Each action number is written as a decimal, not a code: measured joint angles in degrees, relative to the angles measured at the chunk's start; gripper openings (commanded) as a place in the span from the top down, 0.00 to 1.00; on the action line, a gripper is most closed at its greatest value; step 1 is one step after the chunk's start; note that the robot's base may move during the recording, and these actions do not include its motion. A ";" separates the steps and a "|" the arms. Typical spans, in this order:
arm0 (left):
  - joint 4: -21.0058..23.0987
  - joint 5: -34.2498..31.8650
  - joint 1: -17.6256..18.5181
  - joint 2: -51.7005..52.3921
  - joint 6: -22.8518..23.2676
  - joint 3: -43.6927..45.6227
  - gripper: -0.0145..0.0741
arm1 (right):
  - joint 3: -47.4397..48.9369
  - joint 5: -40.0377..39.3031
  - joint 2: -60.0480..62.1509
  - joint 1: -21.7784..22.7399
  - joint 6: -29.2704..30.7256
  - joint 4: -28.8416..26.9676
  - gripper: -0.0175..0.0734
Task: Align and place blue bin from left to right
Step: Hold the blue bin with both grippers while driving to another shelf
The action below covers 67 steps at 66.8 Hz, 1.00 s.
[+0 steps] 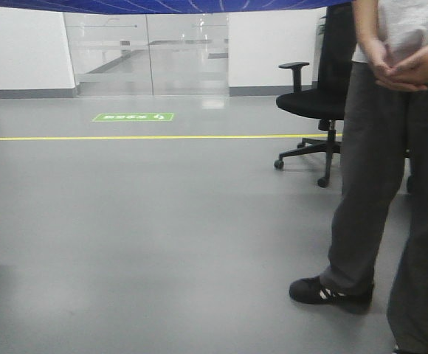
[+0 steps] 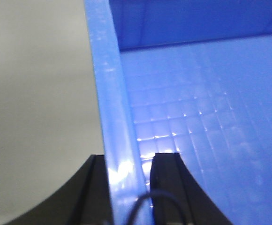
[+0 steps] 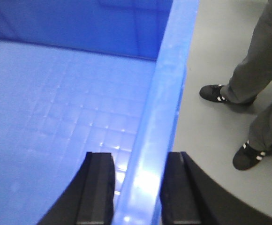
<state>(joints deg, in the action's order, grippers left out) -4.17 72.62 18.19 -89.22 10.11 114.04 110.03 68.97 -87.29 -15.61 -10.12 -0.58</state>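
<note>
Currently left claw [image 2: 126, 161] is closed down onto the rim of the blue bin [image 2: 110, 84], jaws only as wide as the wall: one black finger [image 2: 91, 187] outside, the other inside over the gridded bin bottom. Thin dark cable [image 2: 145, 206] loops across the rim right at the claw. Outward of that claw: bare grey floor [image 2: 33, 93]

Right claw [image 3: 137, 159] same story on the opposite rim: jaws pinched to wall thickness, one finger inside the bin, one outside. Bin interior runs ahead and to the left of this claw, far wall straight ahead. On its outer side, lower down, a person [image 3: 262, 56] in grey trousers and black sneakers [image 3: 218, 93] on the floor

Front camera: blue strip [image 1: 199, 6] along the top edge, can't tell which part of the bin it is. Person stands at right with hands clasped, black office chair [image 1: 310, 103] behind them, yellow line [image 1: 125, 138] and green floor sticker [image 1: 133, 116] further out, glass doors [image 1: 147, 55] at the back
</note>
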 measured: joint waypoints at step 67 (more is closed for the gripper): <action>-0.16 -0.89 0.09 0.00 0.00 0.00 0.96 | 0.00 -0.25 0.00 0.00 0.00 0.58 0.88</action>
<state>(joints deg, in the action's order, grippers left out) -4.33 71.73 18.28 -89.22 10.11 114.04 110.03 68.72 -87.29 -15.61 -10.12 0.00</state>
